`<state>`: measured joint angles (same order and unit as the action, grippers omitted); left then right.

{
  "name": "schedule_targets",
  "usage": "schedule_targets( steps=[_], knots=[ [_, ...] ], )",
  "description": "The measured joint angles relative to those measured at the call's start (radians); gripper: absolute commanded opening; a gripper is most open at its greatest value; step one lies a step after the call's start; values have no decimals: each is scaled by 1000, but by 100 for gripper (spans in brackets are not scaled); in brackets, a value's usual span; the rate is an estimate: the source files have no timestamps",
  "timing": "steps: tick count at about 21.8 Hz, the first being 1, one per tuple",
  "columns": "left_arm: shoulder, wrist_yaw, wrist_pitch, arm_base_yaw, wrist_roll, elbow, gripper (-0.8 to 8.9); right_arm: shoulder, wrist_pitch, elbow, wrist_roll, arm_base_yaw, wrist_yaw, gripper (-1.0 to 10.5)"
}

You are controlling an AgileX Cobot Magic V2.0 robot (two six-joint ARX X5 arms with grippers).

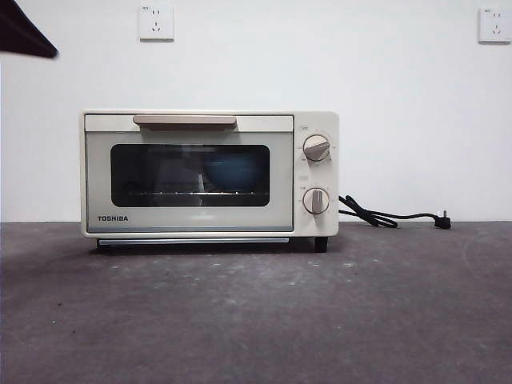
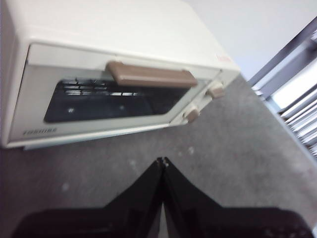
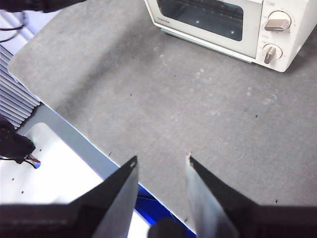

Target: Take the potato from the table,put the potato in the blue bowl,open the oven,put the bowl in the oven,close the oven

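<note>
The cream-white boxy Toshiba toaster oven [image 1: 210, 174] stands on the flat dark grey, scuffed table [image 1: 256, 320], against a white wall. Its dark glass door [image 1: 190, 175] is closed, with the beige bar handle [image 1: 185, 120] at the top edge. Two round knobs [image 1: 317, 148] sit one above the other on the panel beside the door. A black cord [image 1: 384, 214] trails from the oven's side across the table surface and ends in a plug.

Through the glass, the deep round matte blue bowl [image 1: 234, 173] is visible on the wire rack inside the oven. The potato cannot be made out through the dark glass.

The left gripper [image 2: 162, 161] is above the table in front of the oven door, clear of the handle; its two black jaws are pressed together, with nothing between them. The right gripper [image 3: 161, 161] is well apart from the oven, above the table's near edge; its jaws are spread, with nothing between them. In the front view, only a black tip shows at the upper corner.
</note>
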<state>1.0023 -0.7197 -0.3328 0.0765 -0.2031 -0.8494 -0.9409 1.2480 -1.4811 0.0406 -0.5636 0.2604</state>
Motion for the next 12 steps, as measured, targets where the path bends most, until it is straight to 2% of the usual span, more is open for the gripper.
schedule_targets(
  steps=[7, 12],
  knots=[
    [-246, 146, -327, -28, 85, -68, -8, -20, 0, 0, -14, 0, 2, 158],
    [-333, 249, -530, -28, 144, -183, -8, -24, 0, 0, -37, 0, 2, 158]
  ],
)
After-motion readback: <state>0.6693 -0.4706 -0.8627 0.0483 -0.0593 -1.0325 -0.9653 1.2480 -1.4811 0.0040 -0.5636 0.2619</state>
